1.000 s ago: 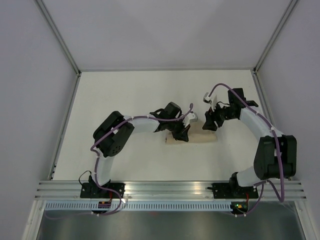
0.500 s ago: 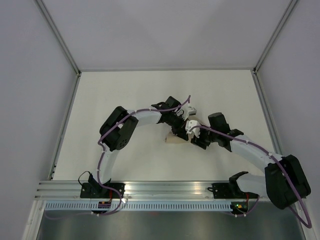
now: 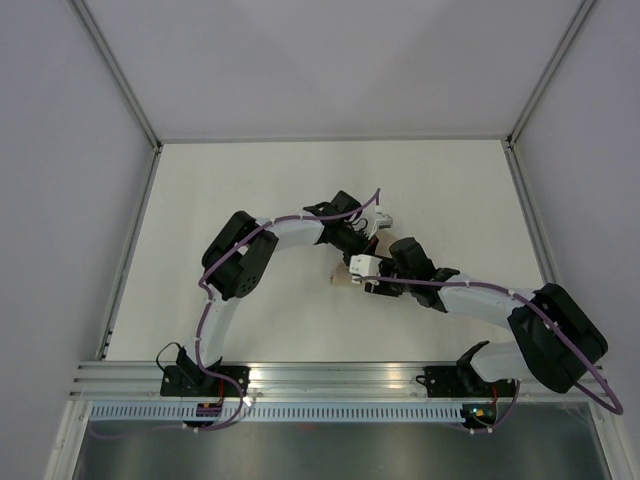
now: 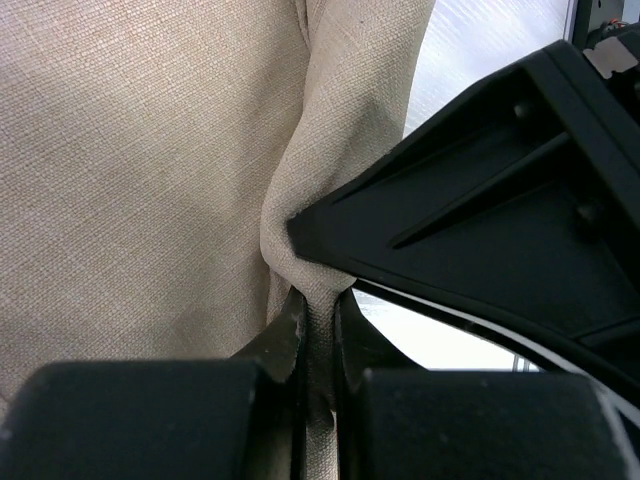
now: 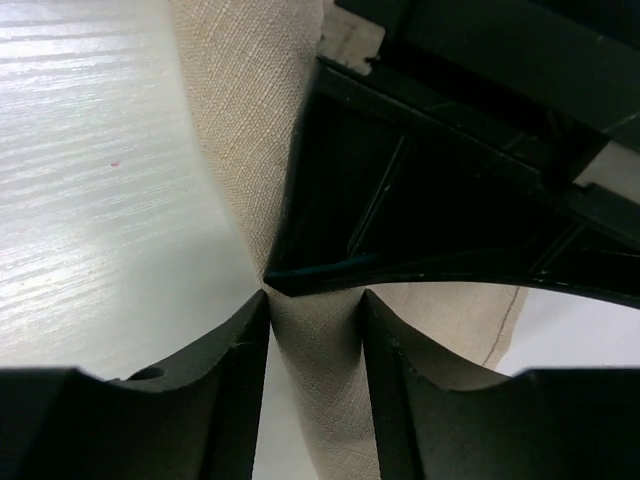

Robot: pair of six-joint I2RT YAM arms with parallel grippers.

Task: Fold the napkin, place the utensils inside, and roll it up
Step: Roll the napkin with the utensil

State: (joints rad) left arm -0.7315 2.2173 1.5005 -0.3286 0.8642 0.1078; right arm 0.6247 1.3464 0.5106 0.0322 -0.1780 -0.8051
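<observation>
The tan napkin point(image 3: 341, 279) lies bunched at the table's middle, mostly hidden under both grippers. My left gripper point(image 3: 360, 248) is shut on a fold of it; in the left wrist view the cloth point(image 4: 150, 150) is pinched between the two fingers of that gripper point(image 4: 318, 305). My right gripper point(image 3: 364, 274) meets it from the near side, and one of its black fingers point(image 4: 500, 220) presses on the same fold. In the right wrist view the right gripper point(image 5: 315, 305) is closing on a ridge of napkin point(image 5: 250, 120) between its tips, right under the left gripper's black body point(image 5: 450, 180). The utensils are hidden.
The white table point(image 3: 250, 190) is bounded by grey walls with metal frame posts point(image 3: 130, 250) at left and right. The aluminium base rail point(image 3: 340, 378) runs along the near edge.
My right arm has swung from the right side in to the napkin's middle and closed in beside the left gripper. The left gripper has turned slightly in place. Much less of the napkin shows.
</observation>
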